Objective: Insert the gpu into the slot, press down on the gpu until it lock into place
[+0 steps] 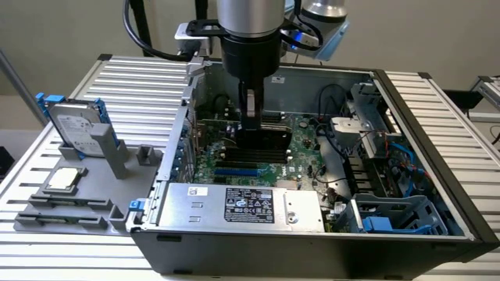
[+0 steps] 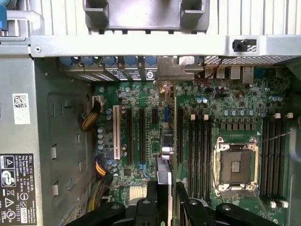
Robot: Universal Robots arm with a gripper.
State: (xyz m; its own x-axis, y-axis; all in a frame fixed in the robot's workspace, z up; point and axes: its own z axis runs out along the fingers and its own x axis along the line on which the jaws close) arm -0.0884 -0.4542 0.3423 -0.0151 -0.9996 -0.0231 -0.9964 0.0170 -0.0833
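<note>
Pincer (image 1: 252,124) (image 2: 170,208): closed on the gpu (image 1: 268,140) (image 2: 165,157), with both fingers (image 2: 156,203) clamped on the card's upper edge. The card is held on edge, black cover facing the exterior camera.

Gpu position: above the slot (image 1: 236,172) (image 2: 166,115). In the wrist view the card is seen edge-on, in line with the slot and covering most of it, with a short blue section exposed beyond the card's end. In the exterior view the blue strip lies bare along its length, so the card is not seated.

Adjacent components, referenced to the slot:
- Memory strips (image 1: 252,156) (image 2: 200,155): four black parallel strips near the slot, with one black connector between, running parallel to it.
- Processor socket (image 2: 235,165): beyond the memory strips, silver frame, cavity open.
- White connector (image 2: 116,132): on the opposite side of the slot, with black connectors between.
- Power supply (image 1: 242,205) (image 2: 19,188): further out on that same side, silver housing, label facing up.

The case (image 1: 312,257) lies on its side on the ribbed bench (image 1: 133,82), open face up. The hard drive (image 1: 78,126) with blue rails stands upright in a grey fixture (image 1: 86,193) outside the case, well apart from the slot, toward the exterior view's left.
</note>
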